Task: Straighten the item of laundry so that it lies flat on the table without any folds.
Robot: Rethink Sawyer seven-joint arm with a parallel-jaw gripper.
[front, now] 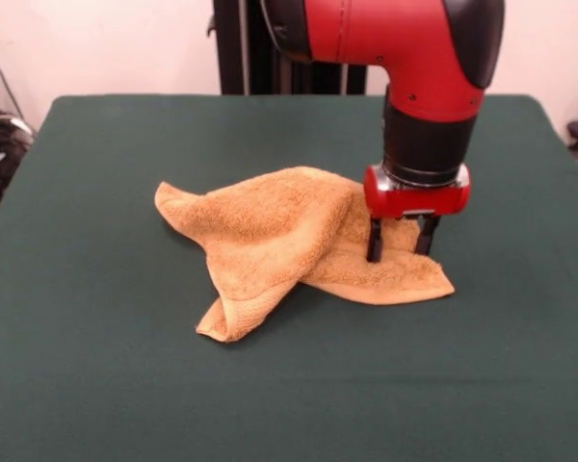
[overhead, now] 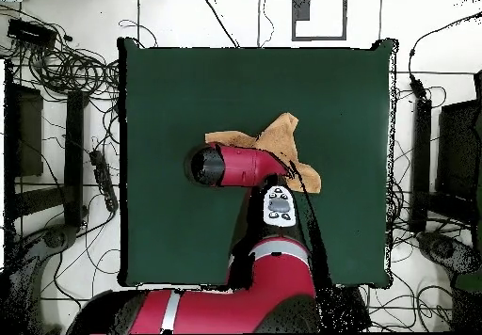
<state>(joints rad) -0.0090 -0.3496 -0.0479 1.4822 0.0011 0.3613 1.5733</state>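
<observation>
One towel [front: 279, 236] sits crumpled mid-counter [front: 96, 385], its nearest corner folded into a thick flap pointing toward my front cam, w/ the rest bunched up behind it. Farther back on the flat right part I see the tool [front: 401, 248], fingers spread, tips down on the cloth, nothing pinched.

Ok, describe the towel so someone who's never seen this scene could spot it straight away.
Start at the big dark green table. Near its middle, under the red arm's claw, lies a rumpled orange-tan terry towel, folded over itself. The claw's two dark fingers stand open on one flat corner. It is the only thing on the table, and the only fuzzy tan thing.
</observation>
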